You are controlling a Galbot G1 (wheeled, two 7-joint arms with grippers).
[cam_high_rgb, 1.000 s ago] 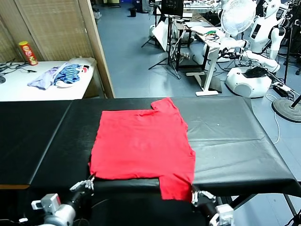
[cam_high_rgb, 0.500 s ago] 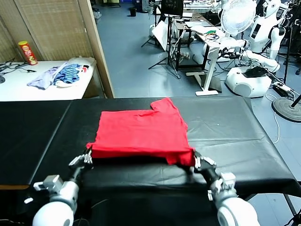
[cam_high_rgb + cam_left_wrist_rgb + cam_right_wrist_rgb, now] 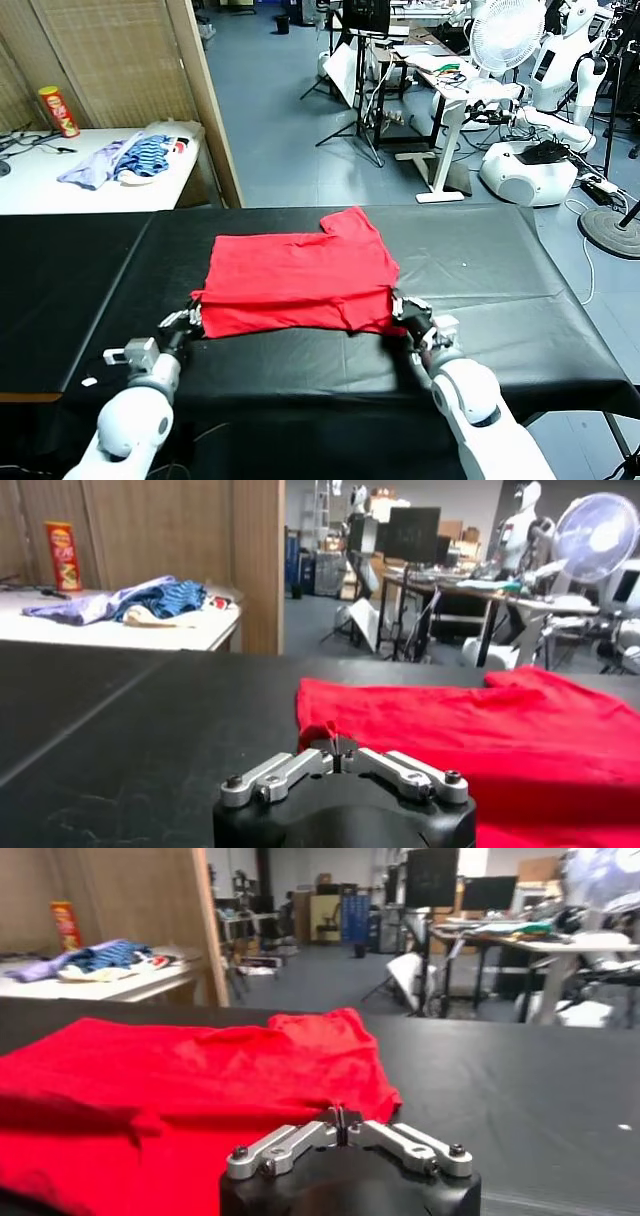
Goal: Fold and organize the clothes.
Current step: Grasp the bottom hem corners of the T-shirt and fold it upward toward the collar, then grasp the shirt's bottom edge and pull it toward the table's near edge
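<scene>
red t-shirt point(image 3: 300, 280) on black table point(image 3: 500, 300), no legible writing

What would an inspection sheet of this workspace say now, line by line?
Surface: black table, covering slightly creased.
Job's things: red T-shirt, near half folded back over itself.
Clutter: garment heap and red can on the white side table.
End effectors: left end effector and right end effector release the shirt's near corners.
Cables: floor cable at the robot's right.
Surroundings: fan, white robot, wooden screen.
</scene>
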